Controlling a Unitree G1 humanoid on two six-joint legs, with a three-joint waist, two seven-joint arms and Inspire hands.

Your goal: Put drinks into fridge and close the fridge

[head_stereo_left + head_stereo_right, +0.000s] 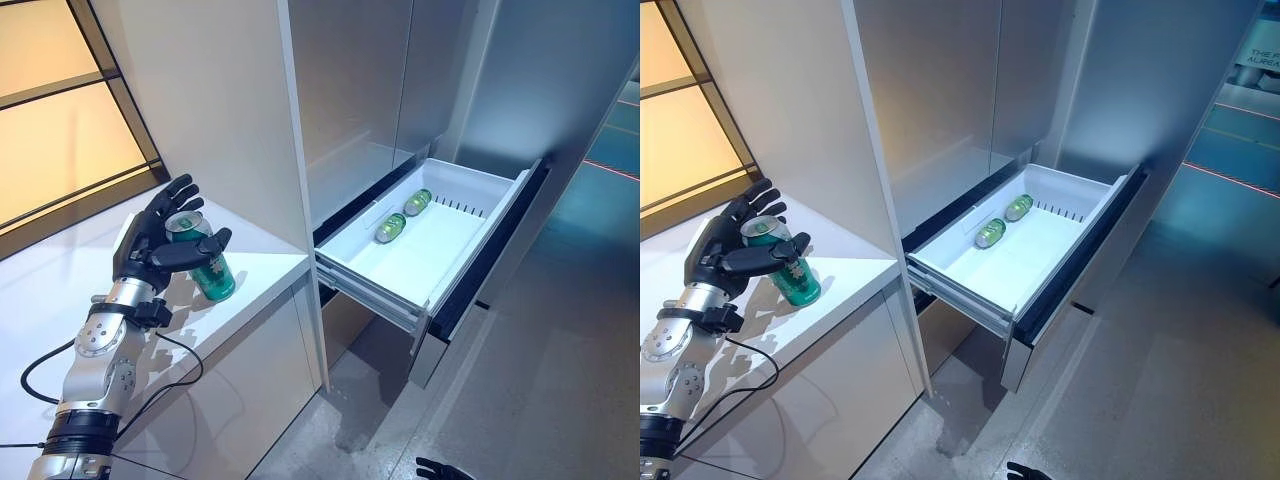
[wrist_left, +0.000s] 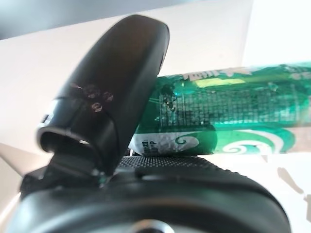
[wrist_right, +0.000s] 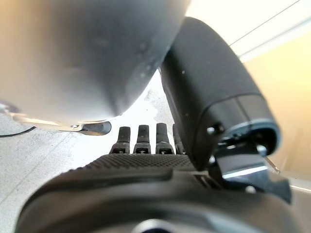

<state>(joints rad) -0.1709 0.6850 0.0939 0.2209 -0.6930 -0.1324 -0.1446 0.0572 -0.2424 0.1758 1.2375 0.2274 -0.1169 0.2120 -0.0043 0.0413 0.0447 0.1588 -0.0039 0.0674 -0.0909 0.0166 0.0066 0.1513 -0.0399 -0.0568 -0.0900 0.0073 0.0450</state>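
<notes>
My left hand [image 1: 160, 245] is above the white counter [image 1: 260, 270], with its thumb across the front of a green can [image 1: 205, 262] and its fingers standing behind it. The can stands upright, its foot on the counter; it also shows in the left wrist view [image 2: 228, 116], lying against the palm under the thumb [image 2: 116, 82]. The white fridge drawer [image 1: 440, 180] is pulled out open, with green cans [image 1: 390, 228] lying at its back. My right hand [image 1: 440, 468] hangs low near the floor, its fingers [image 3: 141, 141] relaxed and empty.
A tall white panel [image 1: 290, 120] stands between the counter and the silver fridge front [image 1: 370, 80]. The drawer's dark front [image 1: 500, 250] juts out over the grey floor [image 1: 560, 380]. A lit window [image 1: 50, 120] is behind the counter.
</notes>
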